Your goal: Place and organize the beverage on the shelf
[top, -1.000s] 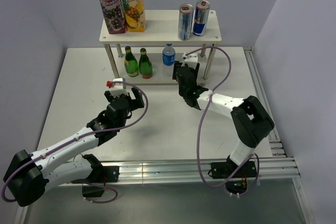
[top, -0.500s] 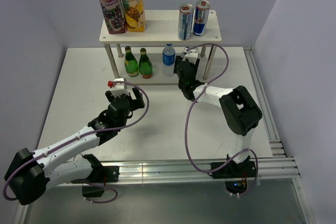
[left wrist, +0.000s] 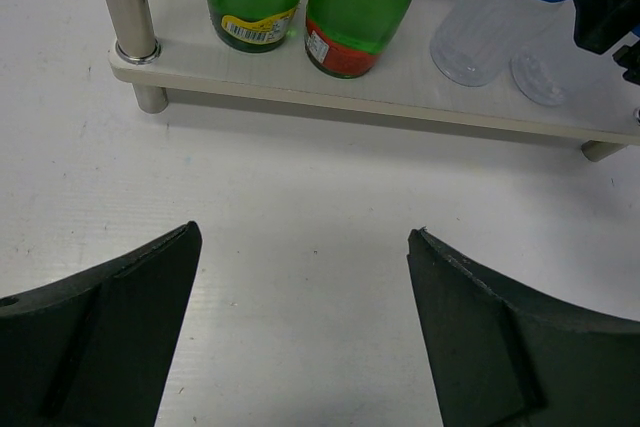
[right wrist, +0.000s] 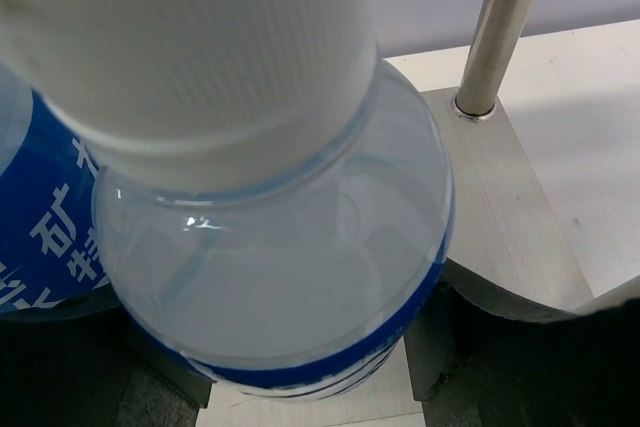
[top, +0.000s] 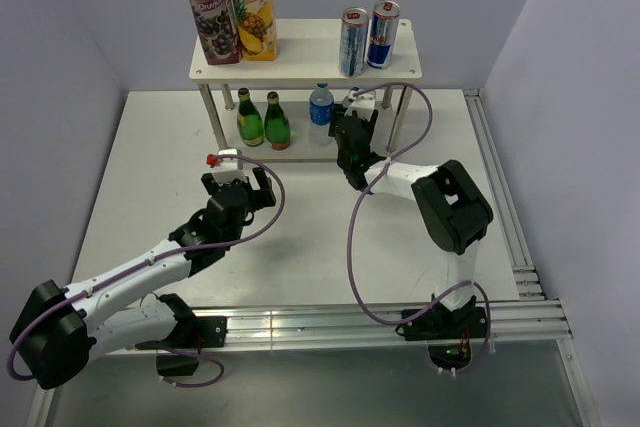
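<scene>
The white two-tier shelf [top: 300,52] stands at the back. Its lower board [left wrist: 400,107] holds two green bottles [top: 249,119] [top: 276,123] and a water bottle [top: 321,107]. My right gripper [top: 352,142] reaches in under the top board beside that bottle. In the right wrist view it [right wrist: 300,367] is opening around a second water bottle [right wrist: 270,247] with a white cap and blue label, standing upright on the lower board [right wrist: 510,217] near a post [right wrist: 505,27]. My left gripper [top: 238,179] is open and empty over the table, in front of the shelf [left wrist: 300,247].
Two juice cartons [top: 210,7] [top: 252,2] stand on the top board at left and two cans [top: 353,42] [top: 383,34] at right. The right arm's purple cable [top: 420,122] loops past the shelf's right front post. Walls close in at the back and sides.
My right gripper has moved forward, in under the shelf's top board, with the water bottle. The left arm has barely moved.
</scene>
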Motion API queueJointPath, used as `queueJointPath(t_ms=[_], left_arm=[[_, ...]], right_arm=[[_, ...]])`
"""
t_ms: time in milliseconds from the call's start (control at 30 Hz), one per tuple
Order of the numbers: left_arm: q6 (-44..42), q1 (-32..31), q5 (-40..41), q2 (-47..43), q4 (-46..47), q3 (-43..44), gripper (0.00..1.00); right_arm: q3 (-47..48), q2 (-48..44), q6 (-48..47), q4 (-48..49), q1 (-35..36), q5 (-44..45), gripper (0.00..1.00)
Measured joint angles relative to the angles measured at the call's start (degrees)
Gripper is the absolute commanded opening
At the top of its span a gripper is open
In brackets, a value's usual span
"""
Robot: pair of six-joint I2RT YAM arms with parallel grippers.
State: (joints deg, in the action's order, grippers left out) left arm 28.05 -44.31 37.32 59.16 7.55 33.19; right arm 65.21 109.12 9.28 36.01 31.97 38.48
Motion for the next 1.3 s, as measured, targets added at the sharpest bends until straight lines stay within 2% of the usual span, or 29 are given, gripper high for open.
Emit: queueJointPath(t_ms=[33, 67, 100, 133, 333, 600, 767, 867, 1100, 1200, 1300], left_arm=[[0.0, 0.0, 0.0, 0.0, 0.02, 0.0, 0.91], [0.0, 0.0, 0.0, 0.0, 0.0, 0.0, 0.91], [0.0, 0.0, 0.0, 0.0, 0.0, 0.0, 0.91], [0.0, 0.0, 0.0, 0.0, 0.0, 0.0, 0.9], [0.0, 0.0, 0.0, -0.07, 0.0, 0.0, 0.9], [0.0, 0.0, 0.0, -0.2, 0.0, 0.0, 0.9], [-0.02, 0.0, 0.02, -0.22, -0.02, 0.0, 0.9], [0.0, 0.0, 0.0, -0.22, -0.07, 0.0, 0.9], [0.02, 0.0, 0.0, -1.51, -0.13, 0.0, 0.89], [0.31, 0.0, -0.02, -2.21, -1.2, 0.22, 0.88], [2.84, -0.02, 0.04, -2.29, -7.15, 2.97, 0.86]], right_arm=[[-0.02, 0.0, 0.0, 0.02, 0.0, 0.04, 0.7], [-0.09, 0.0, 0.02, 0.09, 0.0, 0.09, 0.87], [-0.11, 0.0, 0.2, 0.17, 0.0, 0.13, 0.89], [-0.15, -0.02, -0.11, 0.63, 0.0, 0.48, 0.99], [-2.73, -4.42, -0.17, 3.23, -0.02, 1.57, 1.0], [-10.64, -13.42, 0.52, 3.41, 1.66, 3.54, 1.0], [-16.63, -21.66, 2.03, 1.53, 6.78, 6.8, 1.0], [-19.93, -26.97, 2.27, -0.17, 12.74, 9.14, 1.0], [-22.1, -38.12, 5.75, -12.13, 26.99, 14.93, 0.99], [-21.97, -45.81, 8.83, -21.18, 31.85, 16.39, 0.99], [-17.38, -52.5, 11.89, -34.56, 34.62, 16.02, 1.0]])
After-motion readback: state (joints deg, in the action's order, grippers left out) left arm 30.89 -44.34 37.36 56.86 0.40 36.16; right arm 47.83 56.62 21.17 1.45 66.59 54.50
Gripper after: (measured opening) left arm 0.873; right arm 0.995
